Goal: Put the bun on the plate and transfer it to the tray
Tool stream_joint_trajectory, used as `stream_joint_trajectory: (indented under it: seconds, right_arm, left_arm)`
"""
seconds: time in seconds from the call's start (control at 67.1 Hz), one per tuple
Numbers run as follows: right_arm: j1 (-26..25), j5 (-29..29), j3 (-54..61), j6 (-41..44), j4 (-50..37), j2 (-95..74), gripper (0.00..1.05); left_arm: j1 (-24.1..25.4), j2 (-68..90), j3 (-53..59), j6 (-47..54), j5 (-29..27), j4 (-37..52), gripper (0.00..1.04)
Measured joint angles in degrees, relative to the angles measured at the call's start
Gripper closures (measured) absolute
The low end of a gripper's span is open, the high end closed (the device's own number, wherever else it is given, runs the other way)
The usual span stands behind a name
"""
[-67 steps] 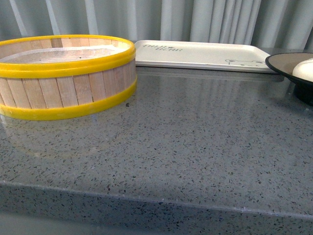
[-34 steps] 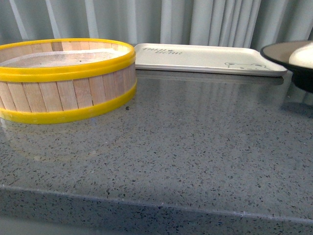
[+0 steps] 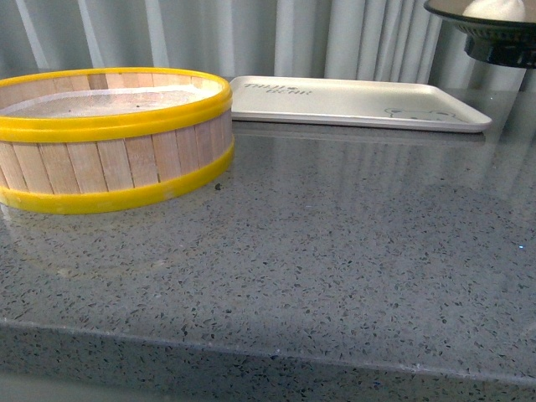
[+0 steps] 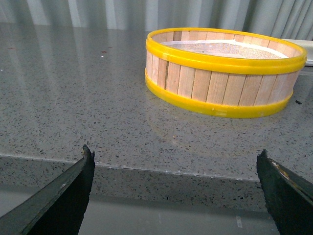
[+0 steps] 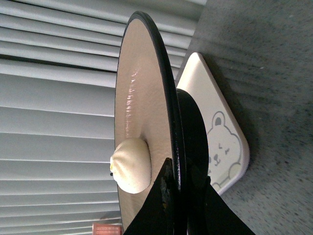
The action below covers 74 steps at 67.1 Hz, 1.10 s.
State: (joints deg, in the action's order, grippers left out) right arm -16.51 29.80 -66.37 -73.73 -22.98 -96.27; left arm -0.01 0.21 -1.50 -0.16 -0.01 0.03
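Aloft: plate [image 3: 452,15] with bun [image 3: 496,8] — tray [image 3: 352,100] lay below it, leftward.
The right hand [image 5: 175,188] gripped the plate's rim (left hand [image 4: 176,156] gaped, farther off).

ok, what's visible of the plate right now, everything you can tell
The plate is round and shallow: glossy tan-brown inner face, thin black rim, black raised foot. It is held off the counter, roughly level, high by the tray's right end. The right pincer is clamped on its rim, one finger on each face. The bun sits on the inner face, slightly away from the gripped edge. Nothing else touches it.
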Motion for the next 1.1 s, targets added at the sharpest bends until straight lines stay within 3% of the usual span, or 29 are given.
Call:
stream_joint_trajectory:
  seconds: [0.343, 0.671, 1.104]
  right_arm:
    - [7.4, -1.7, -15.0, -4.0, 2.7, -13.1, 1.02]
    - [9.9, -3.4, -26.1, -5.5, 8.7, -21.2, 1.02]
    - [13.3, -3.8, -24.8, -4.3, 8.4, -23.3, 1.02]
  left_arm:
    - [0.0, 0.0, 0.0, 0.0, 0.0, 0.0, 0.07]
    - [0.0, 0.0, 0.0, 0.0, 0.0, 0.0, 0.07]
    - [0.0, 0.0, 0.0, 0.0, 0.0, 0.0, 0.07]
